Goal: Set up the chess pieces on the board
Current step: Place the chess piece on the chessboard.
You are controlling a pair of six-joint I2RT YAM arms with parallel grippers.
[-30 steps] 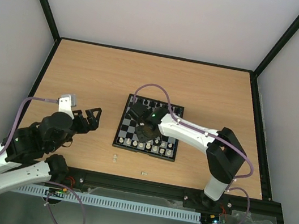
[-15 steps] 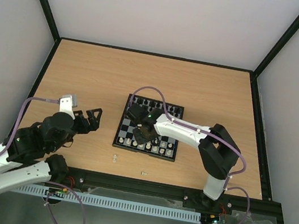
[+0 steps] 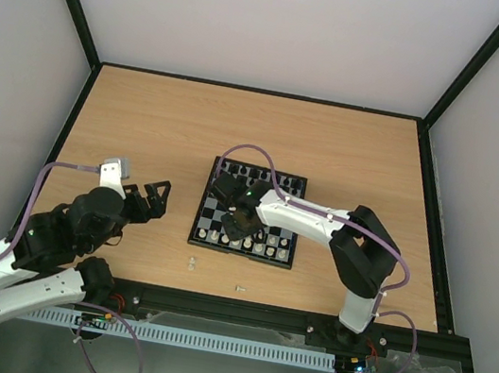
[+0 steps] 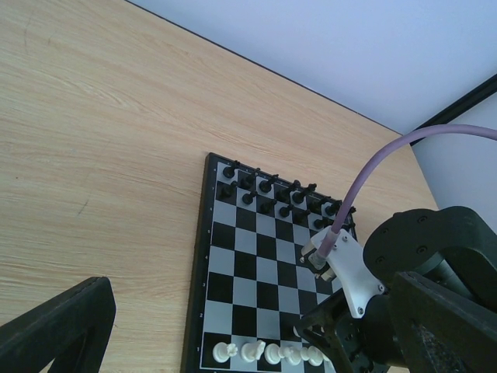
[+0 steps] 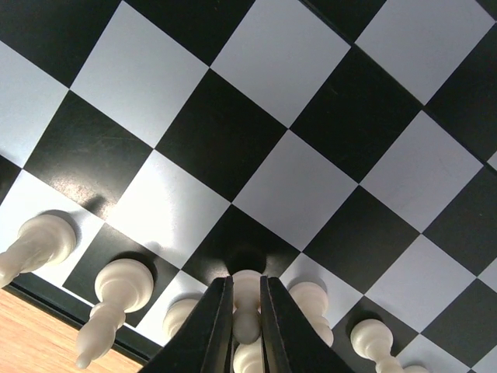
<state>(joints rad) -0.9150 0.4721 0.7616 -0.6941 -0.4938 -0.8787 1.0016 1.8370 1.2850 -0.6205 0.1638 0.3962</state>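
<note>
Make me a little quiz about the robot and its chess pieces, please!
1. True or false: the right hand is pinching a white piece.
2. Which stand on the far rows of the board? A: red pieces. B: the black pieces. C: no pieces.
3. Fill in: the left hand, off to the board's side, is ___ (open or shut).

Key: 1 true; 2 B; 3 open.

Checkered board [image 5: 311, 194], right pincer [image 5: 246, 281] clamped on white pawn [image 5: 247, 326] on black square, white pieces [image 5: 116, 289] alongside
</note>
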